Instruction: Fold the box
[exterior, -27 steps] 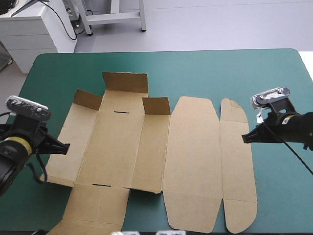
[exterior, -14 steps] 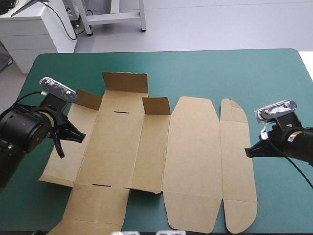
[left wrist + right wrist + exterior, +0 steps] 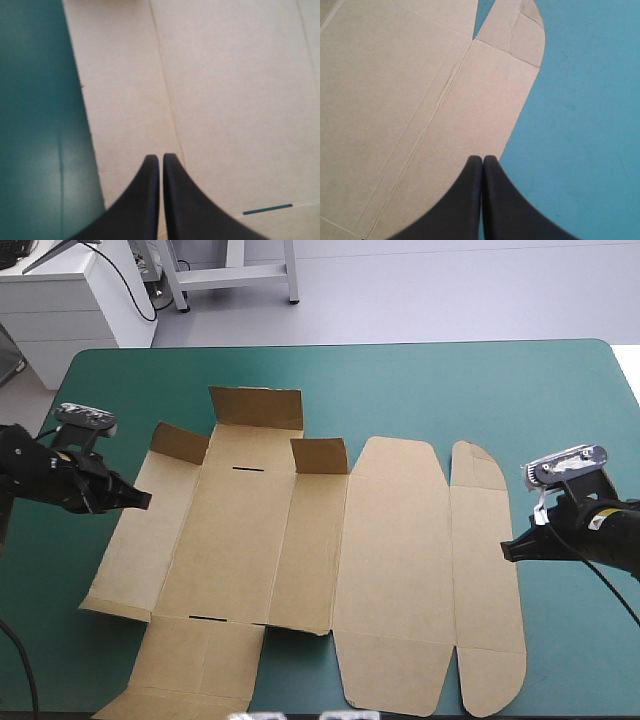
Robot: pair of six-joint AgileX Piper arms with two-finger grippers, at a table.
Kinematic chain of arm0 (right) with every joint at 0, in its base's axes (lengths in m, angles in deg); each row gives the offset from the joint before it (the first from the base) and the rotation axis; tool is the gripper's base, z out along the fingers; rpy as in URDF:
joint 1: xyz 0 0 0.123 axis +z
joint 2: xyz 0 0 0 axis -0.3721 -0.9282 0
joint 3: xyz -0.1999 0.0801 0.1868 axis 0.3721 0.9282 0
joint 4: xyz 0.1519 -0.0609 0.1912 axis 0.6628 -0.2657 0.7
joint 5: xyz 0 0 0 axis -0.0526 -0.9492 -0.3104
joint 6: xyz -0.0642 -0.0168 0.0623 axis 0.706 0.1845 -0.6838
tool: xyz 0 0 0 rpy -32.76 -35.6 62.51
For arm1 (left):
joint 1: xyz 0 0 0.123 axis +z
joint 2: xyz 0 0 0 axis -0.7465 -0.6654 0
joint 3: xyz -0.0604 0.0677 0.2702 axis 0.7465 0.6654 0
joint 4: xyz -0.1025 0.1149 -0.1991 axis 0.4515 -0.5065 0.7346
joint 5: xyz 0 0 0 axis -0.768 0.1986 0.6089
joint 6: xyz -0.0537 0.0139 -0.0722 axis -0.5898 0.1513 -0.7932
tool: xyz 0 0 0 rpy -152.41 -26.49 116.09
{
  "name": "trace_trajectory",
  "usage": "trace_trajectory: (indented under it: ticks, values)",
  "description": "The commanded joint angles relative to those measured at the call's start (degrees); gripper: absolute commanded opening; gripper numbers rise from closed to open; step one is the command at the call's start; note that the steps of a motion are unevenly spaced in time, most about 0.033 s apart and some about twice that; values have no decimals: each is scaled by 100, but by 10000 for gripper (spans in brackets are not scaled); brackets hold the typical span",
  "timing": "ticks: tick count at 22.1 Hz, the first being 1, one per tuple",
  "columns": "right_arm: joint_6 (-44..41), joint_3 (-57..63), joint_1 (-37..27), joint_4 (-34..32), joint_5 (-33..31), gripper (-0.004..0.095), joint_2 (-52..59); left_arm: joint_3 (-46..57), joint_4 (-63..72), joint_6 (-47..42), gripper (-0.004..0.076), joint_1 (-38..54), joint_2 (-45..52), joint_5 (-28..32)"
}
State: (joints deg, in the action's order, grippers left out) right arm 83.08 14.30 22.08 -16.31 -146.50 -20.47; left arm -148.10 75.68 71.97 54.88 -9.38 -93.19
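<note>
The brown box point(image 3: 300, 550) lies as a cut sheet across the middle of the teal-green table, mostly flat. Three small flaps at its far left stand raised point(image 3: 255, 408). My left gripper point(image 3: 143, 501) is shut and empty, its tip just over the sheet's left panel point(image 3: 130, 100). At the sheet's right edge my right gripper point(image 3: 506, 551) is also shut and empty, its tip over the edge of the narrow rounded panel point(image 3: 485, 115).
A near-left flap point(image 3: 190, 670) of the sheet reaches the table's front edge. Bare teal-green cover point(image 3: 580, 440) lies to the right of the sheet and along the far side.
My left gripper swung in over the sheet's left panel, then drew back leftward to the panel's edge. The right gripper dropped slightly toward the near side, then held still.
</note>
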Motion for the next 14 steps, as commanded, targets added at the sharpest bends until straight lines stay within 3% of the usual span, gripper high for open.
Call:
trace_trajectory:
  ticks: [1,7,9,11,12,14]
  values:
    - [10,-144,-34,41,333,-21,58,-162,277,319,16,744,88,-284]
    - [10,-144,-34,41,428,-21,58,-152,204,283,17,1721,88,-130]
    - [10,-144,-34,50,452,-21,58,-152,214,179,61,1880,88,-130]
    - [10,-144,-34,125,474,-21,58,-112,211,85,218,1920,88,-293]
    - [10,-144,-34,134,495,-21,58,-29,223,6,379,1920,88,-293]
    - [10,-144,-34,124,495,-21,58,152,235,-60,598,1920,81,-293]
